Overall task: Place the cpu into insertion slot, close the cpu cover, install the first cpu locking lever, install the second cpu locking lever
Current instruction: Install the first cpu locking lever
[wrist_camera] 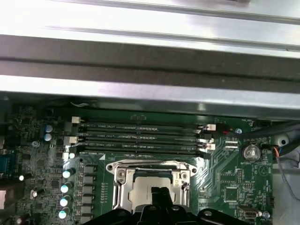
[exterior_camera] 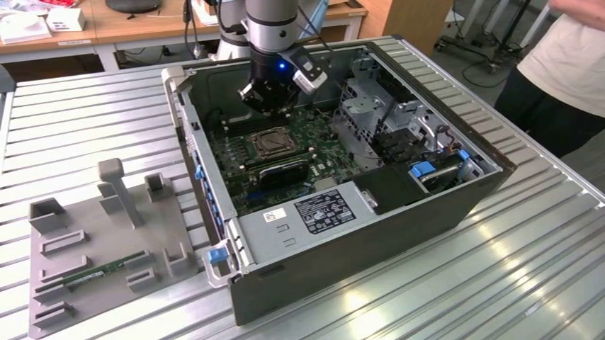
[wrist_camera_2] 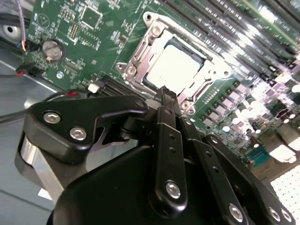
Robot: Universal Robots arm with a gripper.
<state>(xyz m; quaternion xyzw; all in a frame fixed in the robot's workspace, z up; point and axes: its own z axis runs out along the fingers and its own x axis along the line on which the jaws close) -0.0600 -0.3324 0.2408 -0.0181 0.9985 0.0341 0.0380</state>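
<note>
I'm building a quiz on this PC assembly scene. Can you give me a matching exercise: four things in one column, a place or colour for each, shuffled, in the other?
Things:
1. cpu
2. cpu cover
3. tool
4. memory stick

Descriptions:
A. green, lying on the grey fixture outside the case
B. silvery square seated in the socket
C. black, above the motherboard inside the case
D. metal frame lying around the chip

Pairs: 1-B, 2-D, 3-C, 4-A
</note>
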